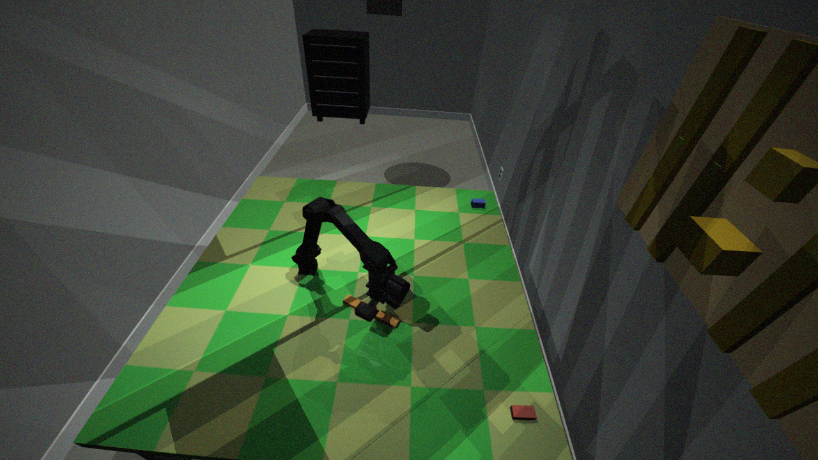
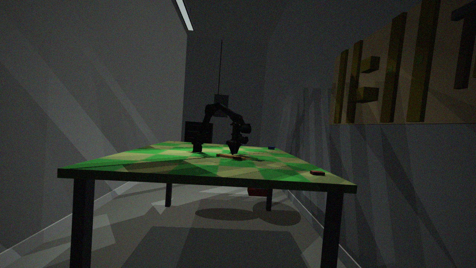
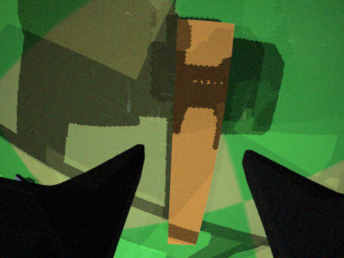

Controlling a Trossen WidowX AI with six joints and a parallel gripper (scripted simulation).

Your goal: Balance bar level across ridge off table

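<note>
The orange bar (image 1: 388, 319) (image 2: 223, 155) (image 3: 193, 172) lies flat on the green-and-tan checkered table (image 1: 377, 409) (image 2: 199, 181). My gripper (image 1: 370, 306) (image 2: 233, 153) (image 3: 195, 154) points down over the bar's middle part, low above the table. Its fingers are open, one to each side of the bar in the wrist view, with a gap on both sides and nothing gripped. The ridge is hidden behind the arm in the top and exterior views. A small pale bit at the left edge of the wrist view, past the left finger, may be part of it.
A blue block (image 1: 478, 203) (image 2: 271, 147) lies near the table's far right corner. A red block (image 1: 523, 412) (image 2: 317, 172) lies near the right edge at the front. The arm's base (image 1: 307, 262) (image 2: 196, 147) stands left of the bar. A wall runs along the table's right side.
</note>
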